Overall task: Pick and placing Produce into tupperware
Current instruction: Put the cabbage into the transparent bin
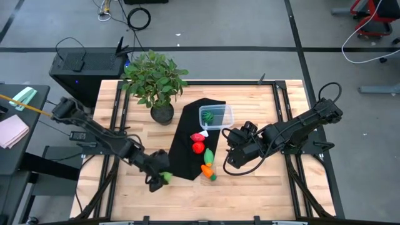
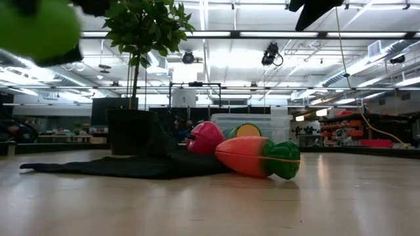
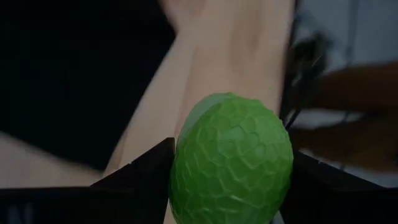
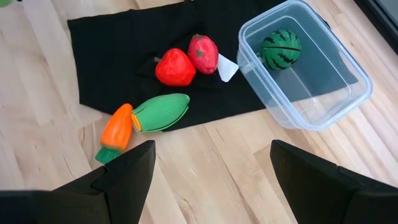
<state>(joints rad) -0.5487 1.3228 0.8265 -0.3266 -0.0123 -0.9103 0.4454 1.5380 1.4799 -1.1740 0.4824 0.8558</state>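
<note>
My left gripper (image 1: 161, 177) is shut on the lime-green fruit (image 3: 231, 160) above the wood near the black cloth's near-left corner; it also shows in the low view (image 2: 38, 29). My right gripper (image 4: 208, 171) is open and empty, right of the cloth. The clear tupperware (image 1: 226, 114) stands on the cloth's far right part and holds the dark-green striped ball (image 4: 280, 49). Two red fruits (image 1: 198, 142) lie on the cloth. The green oblong (image 4: 160, 112) and the orange one (image 4: 117, 129) lie at the cloth's near edge. My left gripper pinches the lime-green fruit between its two fingers, one on each side of it (image 3: 180, 174). The fruit is lifted clear of the table.
A leafy potted plant (image 1: 156, 81) stands at the cloth's far left. The black cloth (image 1: 187, 147) lies in the table's middle. A small white piece (image 4: 227, 67) lies between the red fruits and the tupperware. Bare wood is free at the near side.
</note>
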